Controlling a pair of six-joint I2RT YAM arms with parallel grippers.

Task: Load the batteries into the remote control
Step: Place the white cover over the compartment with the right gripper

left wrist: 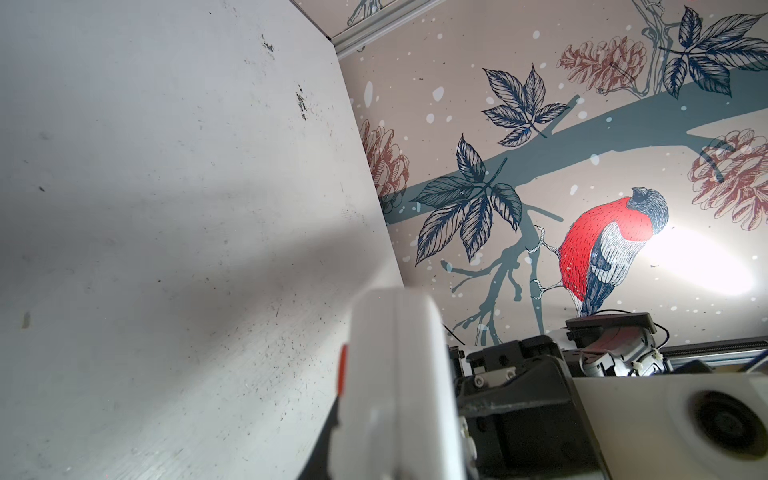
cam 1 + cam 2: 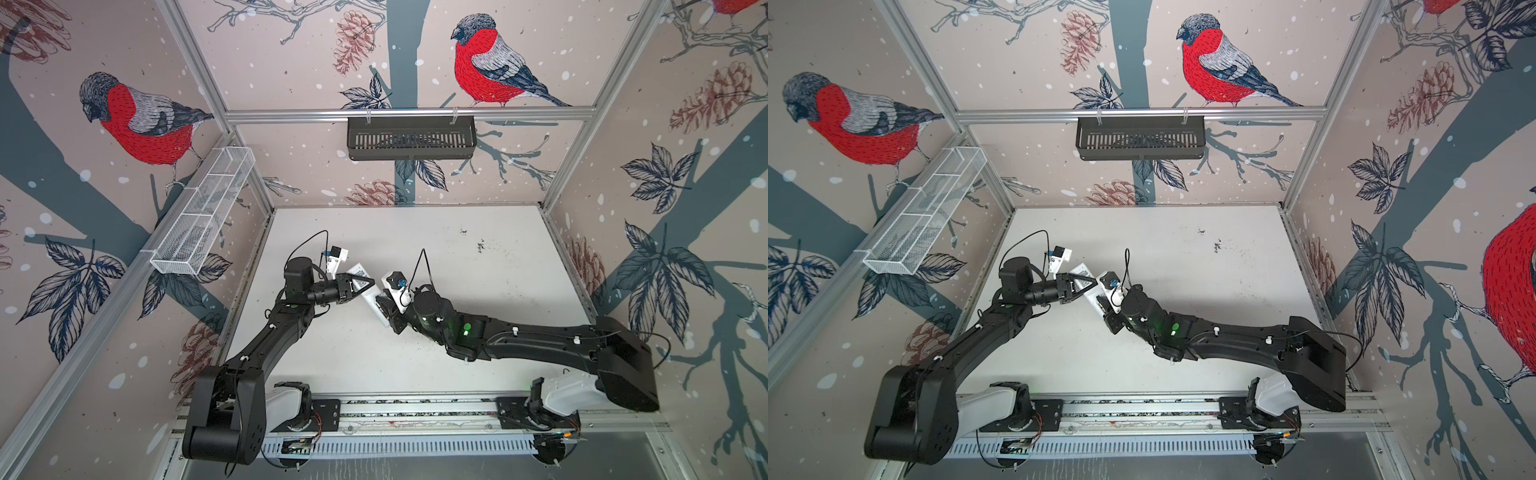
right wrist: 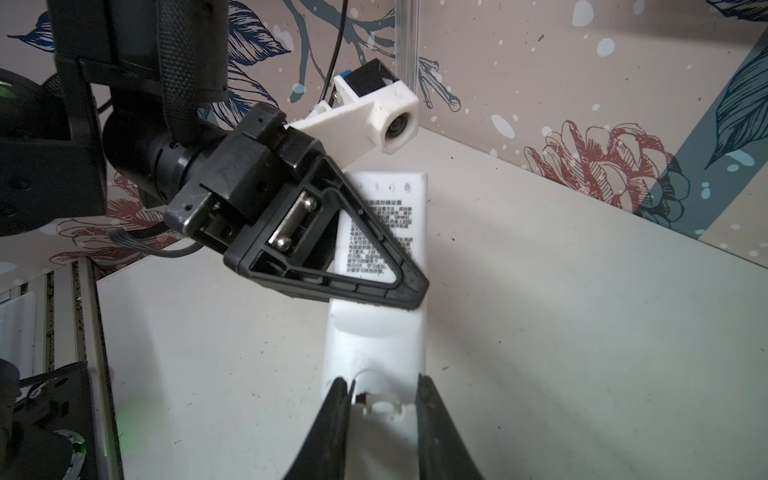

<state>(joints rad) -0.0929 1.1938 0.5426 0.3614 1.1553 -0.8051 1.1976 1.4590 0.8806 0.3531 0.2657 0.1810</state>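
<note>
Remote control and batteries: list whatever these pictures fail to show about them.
Batteries: seen in no view; in the right wrist view the right gripper covers the near end of the remote control.
Button face: turned away there; the left wrist view shows only a blurred edge.
Top views: remote small, under both grippers.
Far finger of the left gripper: behind the remote.
</note>
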